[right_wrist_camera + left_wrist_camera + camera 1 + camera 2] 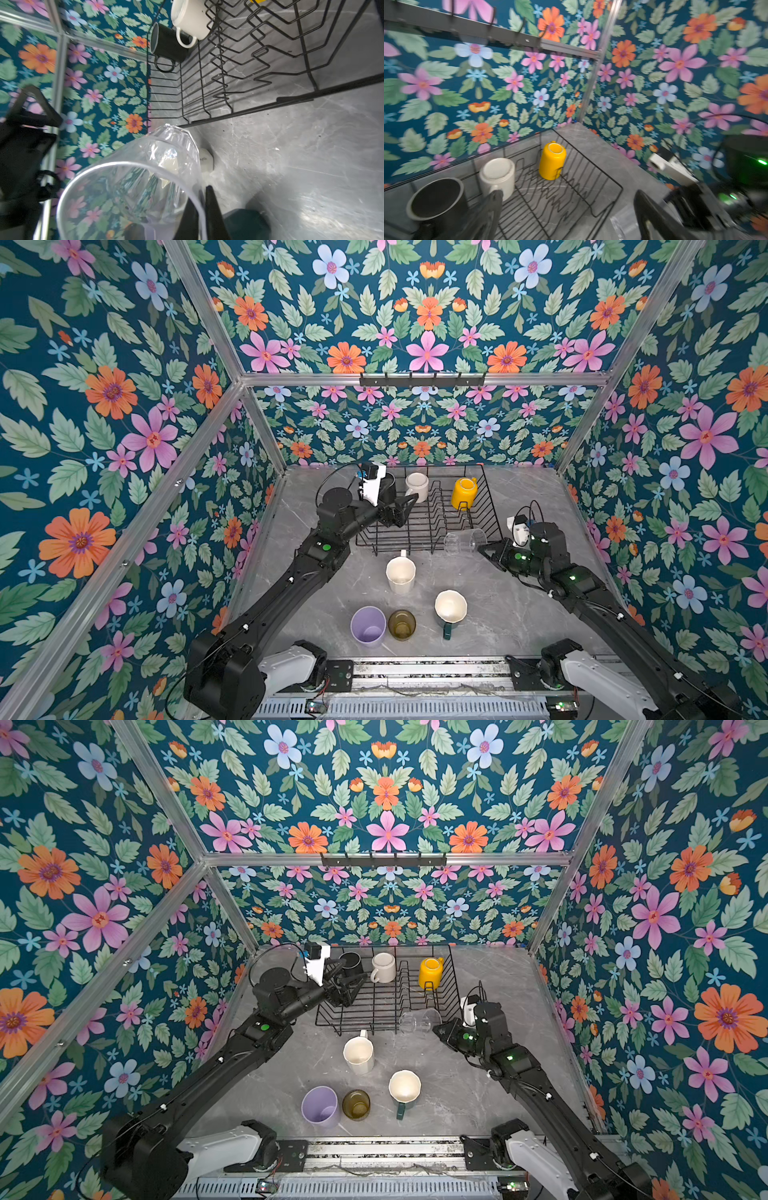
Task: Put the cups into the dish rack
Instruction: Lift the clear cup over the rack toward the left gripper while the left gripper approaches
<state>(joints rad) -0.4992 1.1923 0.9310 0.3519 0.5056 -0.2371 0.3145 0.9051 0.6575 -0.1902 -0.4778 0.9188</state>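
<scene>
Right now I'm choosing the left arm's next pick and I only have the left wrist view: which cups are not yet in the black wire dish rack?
Observer: Four stand mouth-up on the grey marbled table in front of the dish rack: a tall white mug, a lilac tumbler, an olive-amber glass and a green mug with a white inside.
Operator: And the clear blur at my frame's edge?
Observer: A clear faceted glass, tipped on its side near the rack's near right corner, with the right gripper shut on its rim.
Operator: Which way is the white mug turned?
Observer: Its handle points toward the rack.
</scene>
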